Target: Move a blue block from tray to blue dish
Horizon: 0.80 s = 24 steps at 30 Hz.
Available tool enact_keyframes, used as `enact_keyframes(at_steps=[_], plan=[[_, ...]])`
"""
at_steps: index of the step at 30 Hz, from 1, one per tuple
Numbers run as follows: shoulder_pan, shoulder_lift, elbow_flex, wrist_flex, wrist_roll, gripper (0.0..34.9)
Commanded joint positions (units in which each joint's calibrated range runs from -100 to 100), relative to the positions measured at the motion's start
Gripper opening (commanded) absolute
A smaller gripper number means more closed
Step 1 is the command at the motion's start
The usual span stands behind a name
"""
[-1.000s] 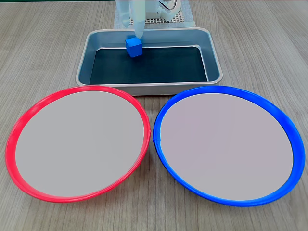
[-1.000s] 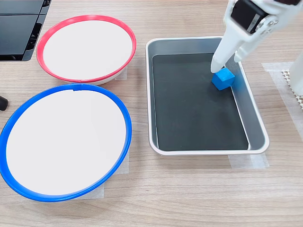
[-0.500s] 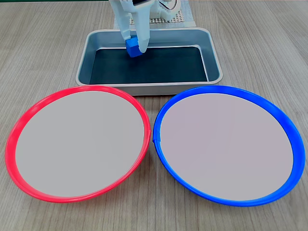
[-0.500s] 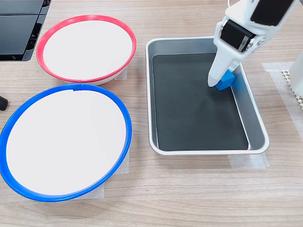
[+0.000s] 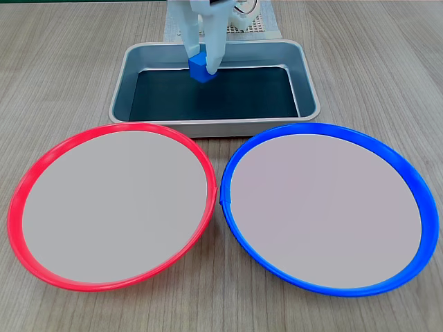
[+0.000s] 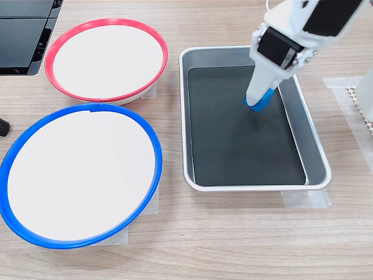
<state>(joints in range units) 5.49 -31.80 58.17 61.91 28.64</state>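
The blue block (image 5: 200, 68) is pinched between the two white fingers of my gripper (image 5: 203, 70), which is shut on it over the back of the tray (image 5: 214, 128). In the second exterior view, one finger hides most of the blue block (image 6: 260, 105), and only its lower edge shows below my gripper (image 6: 258, 105), over the dark bottom of the tray (image 6: 245, 186). Whether the block touches the bottom I cannot tell. The blue dish (image 5: 318, 128) lies in front of the tray at the first exterior view's right, with nothing in it. It is the nearer round dish, the blue dish (image 6: 87, 108), at the second exterior view's left.
A red-rimmed dish (image 5: 111, 129) of the same size lies beside the blue one and holds nothing, the red-rimmed dish (image 6: 105, 21) in the second exterior view. A dark flat device (image 6: 23, 29) sits at the second exterior view's top left. The arm's base stands on a white mesh pad (image 5: 257, 26) behind the tray.
My gripper came down around the block and shut on it. Gripper and block have since shifted toward the tray's middle, rightward in the first exterior view.
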Motion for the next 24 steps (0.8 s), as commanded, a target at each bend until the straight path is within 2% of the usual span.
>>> enact_keyframes(at_steps=[1,7,11,12,13,14,15,17,20,22,23,24], plan=[[-5.7,3.5,-20.3,3.8,-7.1,0.3],[-11.5,23.5,-51.7,4.7,-20.6,0.3],[-13.1,37.1,-68.0,3.6,-26.1,0.4],[-13.3,38.8,-69.2,2.6,-26.6,3.2],[-13.6,40.4,-69.7,0.8,-26.7,10.1],[-14.0,41.1,-69.5,-1.1,-26.7,15.3],[-14.1,41.6,-69.0,-3.2,-26.7,17.7],[-14.2,41.4,-67.0,-6.2,-26.3,19.0],[-13.8,38.0,-62.1,-8.2,-25.2,17.7],[-13.4,33.4,-57.3,-8.9,-24.4,20.8],[-13.2,28.9,-52.8,-10.5,-23.9,17.9],[-12.3,22.3,-46.7,-12.4,-23.8,4.5]])
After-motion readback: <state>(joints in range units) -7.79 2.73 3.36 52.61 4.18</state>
